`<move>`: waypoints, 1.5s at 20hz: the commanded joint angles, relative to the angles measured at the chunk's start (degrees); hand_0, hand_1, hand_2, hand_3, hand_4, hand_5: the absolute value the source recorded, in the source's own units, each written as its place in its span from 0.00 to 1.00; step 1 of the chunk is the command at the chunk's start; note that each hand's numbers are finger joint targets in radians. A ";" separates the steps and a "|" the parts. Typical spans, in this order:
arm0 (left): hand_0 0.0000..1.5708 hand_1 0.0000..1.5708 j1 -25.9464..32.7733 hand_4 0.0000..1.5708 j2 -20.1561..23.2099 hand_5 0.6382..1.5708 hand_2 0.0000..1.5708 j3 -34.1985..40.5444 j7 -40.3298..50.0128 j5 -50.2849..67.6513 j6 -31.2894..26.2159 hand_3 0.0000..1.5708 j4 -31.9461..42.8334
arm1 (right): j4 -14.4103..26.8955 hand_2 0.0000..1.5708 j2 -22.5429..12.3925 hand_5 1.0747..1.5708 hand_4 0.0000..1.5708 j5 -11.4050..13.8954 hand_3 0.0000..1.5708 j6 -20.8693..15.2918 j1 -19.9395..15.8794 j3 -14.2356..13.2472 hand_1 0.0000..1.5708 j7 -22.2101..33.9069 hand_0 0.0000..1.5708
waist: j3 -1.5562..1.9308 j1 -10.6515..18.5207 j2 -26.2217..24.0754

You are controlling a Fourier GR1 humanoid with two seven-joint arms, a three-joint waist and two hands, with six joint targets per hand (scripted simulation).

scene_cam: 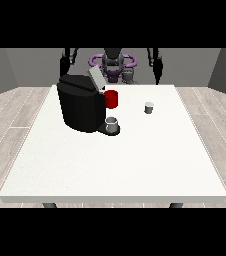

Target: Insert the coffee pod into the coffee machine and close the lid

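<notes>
Before you, a white worktop (115,165) carries the black machine (81,107) at its left, lid (95,77) raised. Its red pod holder shows at its top right side; the pod (149,107) sits apart, right. Neither robot hand's fingers can be told.

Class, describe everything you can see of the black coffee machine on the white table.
The black coffee machine is a bulky, rounded, matte block standing upright on the large white table, towards its far left part. Its grey lid is tilted up, open. A low base juts out at its right, carrying a small grey cup. A red part shows beside its top. Neither hand touches it.
</notes>
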 commanded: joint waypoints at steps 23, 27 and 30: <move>0.00 0.00 -12.77 0.00 12.01 1.00 0.00 7.37 -2.03 -1.71 -9.14 0.00 12.57 | 2.48 0.00 3.91 1.00 0.15 -2.74 0.00 -1.60 -2.86 -2.58 0.00 -8.29 0.00 | 0.66 -4.62 2.45; 0.00 0.00 -18.92 0.00 12.85 1.00 0.00 7.89 0.17 -2.47 -9.62 0.00 18.43 | 2.46 0.00 5.18 1.00 0.18 -1.87 0.00 -3.52 -6.54 -1.61 0.00 -6.37 0.00 | 0.66 -5.28 3.21; 0.00 0.00 -18.16 0.00 15.26 1.00 0.00 8.72 -2.71 -4.38 -10.64 0.00 23.65 | 1.69 0.00 5.24 1.00 0.16 -0.91 0.00 -3.91 -5.78 -0.16 0.00 -3.85 0.00 | 0.64 -5.81 4.99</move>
